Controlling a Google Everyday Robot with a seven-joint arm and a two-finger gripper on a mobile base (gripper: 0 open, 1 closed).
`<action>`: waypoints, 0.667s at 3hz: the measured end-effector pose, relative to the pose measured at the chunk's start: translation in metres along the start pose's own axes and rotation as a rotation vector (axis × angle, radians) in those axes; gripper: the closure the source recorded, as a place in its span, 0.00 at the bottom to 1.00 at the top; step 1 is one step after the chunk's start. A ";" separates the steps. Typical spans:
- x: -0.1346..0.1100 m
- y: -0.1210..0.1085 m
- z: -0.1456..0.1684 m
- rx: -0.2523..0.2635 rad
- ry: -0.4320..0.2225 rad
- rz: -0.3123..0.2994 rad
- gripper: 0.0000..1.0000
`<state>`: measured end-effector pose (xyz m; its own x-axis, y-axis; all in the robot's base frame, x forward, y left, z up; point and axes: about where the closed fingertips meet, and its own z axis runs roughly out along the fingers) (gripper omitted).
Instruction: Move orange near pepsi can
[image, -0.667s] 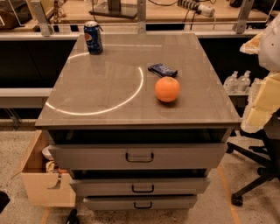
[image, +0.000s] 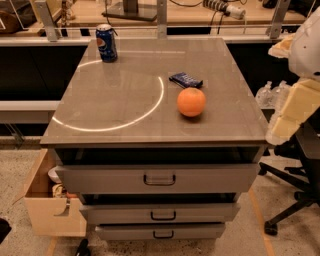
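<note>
Bright orange against grey, the orange (image: 191, 102) sits on the cabinet top (image: 125, 107) exactly as a moment ago; nothing has shifted. A blue wrapper (image: 185, 79) lies just behind it, and the pepsi can (image: 106, 42) stands well apart, far-left of it. The gripper (image: 292, 112) hangs right of the orange, off the top. It is released, and the move looks unstarted.

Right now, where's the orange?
In the camera view the orange sits right of centre on the cabinet top, in front of the blue wrapper, far from the pepsi can; the gripper hangs beyond the top's right edge.
</note>
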<state>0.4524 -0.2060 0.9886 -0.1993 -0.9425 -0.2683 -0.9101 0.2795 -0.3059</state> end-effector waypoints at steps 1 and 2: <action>-0.015 -0.022 0.014 0.020 -0.095 0.023 0.00; -0.033 -0.043 0.040 0.007 -0.231 0.068 0.00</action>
<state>0.5125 -0.1798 0.9737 -0.1704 -0.8548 -0.4902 -0.8947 0.3427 -0.2865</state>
